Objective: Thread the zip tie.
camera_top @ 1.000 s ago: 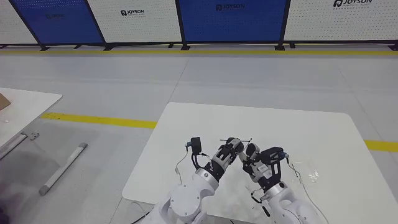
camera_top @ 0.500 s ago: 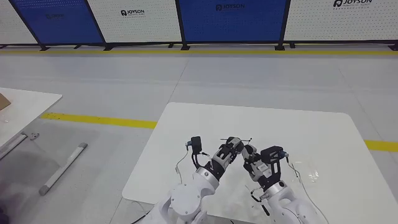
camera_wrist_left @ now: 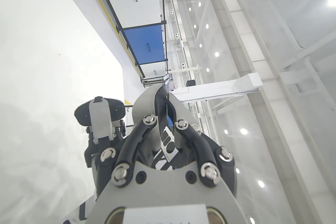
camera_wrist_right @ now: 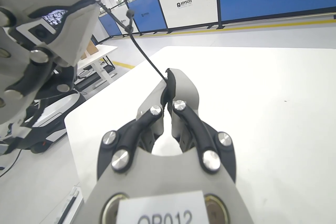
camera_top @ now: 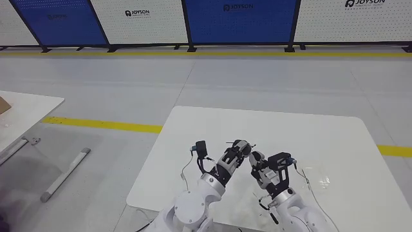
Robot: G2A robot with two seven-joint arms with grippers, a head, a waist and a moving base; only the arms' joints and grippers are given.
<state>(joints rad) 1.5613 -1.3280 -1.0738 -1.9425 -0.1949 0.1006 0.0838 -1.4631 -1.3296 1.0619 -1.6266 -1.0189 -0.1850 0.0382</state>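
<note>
Alignment is my whole concern here. My right end effector [camera_wrist_right: 168,78] is pinched shut on one end of the zip tie [camera_wrist_right: 143,51]. My left end effector [camera_wrist_left: 166,101] is closed as well, with a thin dark strip between its tips that I take to be the other end. The two sit nearly tip to tip, low in the middle of the top view, above the near part of the tabletop [camera_top: 322,135]. The tie's long axis runs straight from the right tips up toward the left ones, clear of the tabletop. Its head [camera_wrist_right: 130,14] stands just beside that line, nearer the left. Whether the tie is already through its head I cannot tell. I judge the left arm better placed to feed it.
</note>
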